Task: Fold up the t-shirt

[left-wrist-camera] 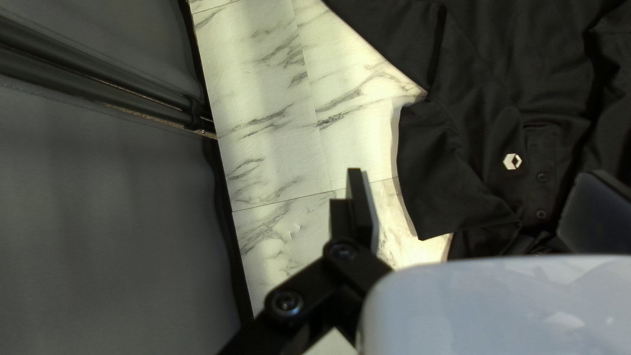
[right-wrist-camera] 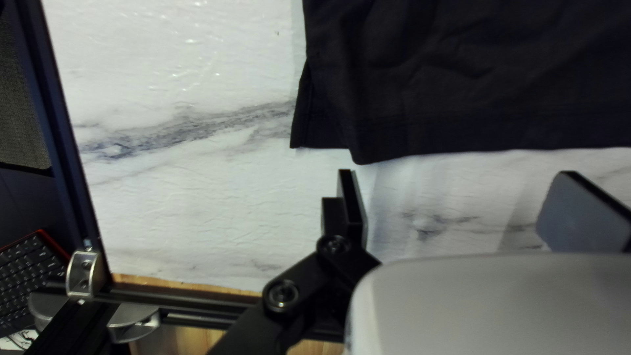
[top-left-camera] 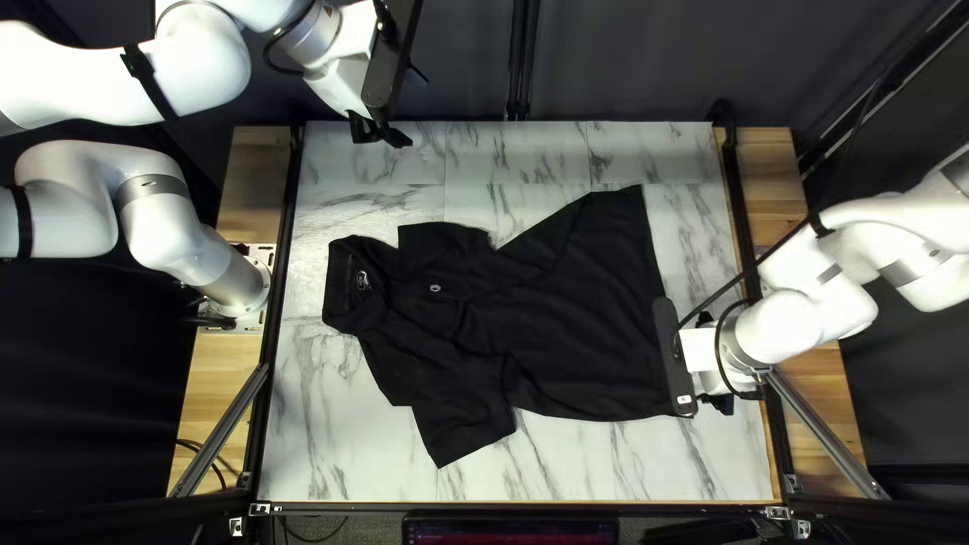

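Counter: white with grey veining [top-left-camera: 353,454]; dark rails [top-left-camera: 271,394] run along its sides, with wood [top-left-camera: 828,378] outside them.
Backdrop: dark curtain [top-left-camera: 636,61] behind the far edge.
Shirt: black [top-left-camera: 596,323], short-sleeved, laid out unfolded across the middle of the counter, lightly creased.
Collar: toward the left of the top left view [top-left-camera: 348,288].
Sleeves: near sleeve [top-left-camera: 464,424] angled toward the near edge; far sleeve [top-left-camera: 441,245] toward the far edge.
Front: faces up, with a small pale emblem [left-wrist-camera: 512,161] beside two buttons [left-wrist-camera: 541,176].
Hem: toward the right of the top left view, partly covered there by the right arm.
Left gripper: above the counter's far left area [top-left-camera: 381,132]; fingers spread apart, with the far sleeve ahead of them.
Right gripper: at the hem's near corner [top-left-camera: 719,403]; fingers standing apart, counter visible between them and the hem just ahead.
Keyboard: black with a red edge [right-wrist-camera: 26,269], outside the rail in the right wrist view.
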{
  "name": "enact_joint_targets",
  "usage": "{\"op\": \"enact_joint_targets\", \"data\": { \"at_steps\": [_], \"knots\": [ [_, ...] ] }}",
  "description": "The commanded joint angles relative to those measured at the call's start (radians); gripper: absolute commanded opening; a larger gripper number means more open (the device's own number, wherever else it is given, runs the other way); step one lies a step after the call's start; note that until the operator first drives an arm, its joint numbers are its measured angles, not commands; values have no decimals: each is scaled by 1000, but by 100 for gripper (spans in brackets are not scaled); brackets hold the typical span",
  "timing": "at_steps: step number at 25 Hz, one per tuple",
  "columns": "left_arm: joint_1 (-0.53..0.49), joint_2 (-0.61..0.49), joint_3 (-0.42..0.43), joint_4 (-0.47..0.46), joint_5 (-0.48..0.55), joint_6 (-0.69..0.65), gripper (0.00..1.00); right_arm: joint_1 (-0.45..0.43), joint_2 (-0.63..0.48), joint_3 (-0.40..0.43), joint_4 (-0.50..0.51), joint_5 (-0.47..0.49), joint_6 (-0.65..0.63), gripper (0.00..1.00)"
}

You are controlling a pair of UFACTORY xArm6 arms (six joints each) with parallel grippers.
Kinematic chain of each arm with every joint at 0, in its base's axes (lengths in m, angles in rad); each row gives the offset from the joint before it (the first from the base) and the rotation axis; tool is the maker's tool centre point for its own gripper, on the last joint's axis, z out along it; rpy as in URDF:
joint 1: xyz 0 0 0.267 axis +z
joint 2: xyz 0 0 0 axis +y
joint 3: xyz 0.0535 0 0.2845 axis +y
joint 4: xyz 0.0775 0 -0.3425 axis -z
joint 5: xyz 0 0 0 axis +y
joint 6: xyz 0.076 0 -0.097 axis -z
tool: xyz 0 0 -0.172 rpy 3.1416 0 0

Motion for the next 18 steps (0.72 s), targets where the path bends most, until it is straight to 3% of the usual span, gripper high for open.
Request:
{"op": "enact_joint_targets", "data": {
  "at_steps": [1, 11, 18],
  "knots": [
    [0, 0, 0, 0, 0, 0, 100, -6, 69, -13, -1, -38, 1, 100],
    [0, 0, 0, 0, 0, 0, 100, -57, 170, -51, 20, -89, -81, 100],
    [0, 0, 0, 0, 0, 0, 100, -72, 171, -42, 22, -104, -108, 100]
  ]
}}
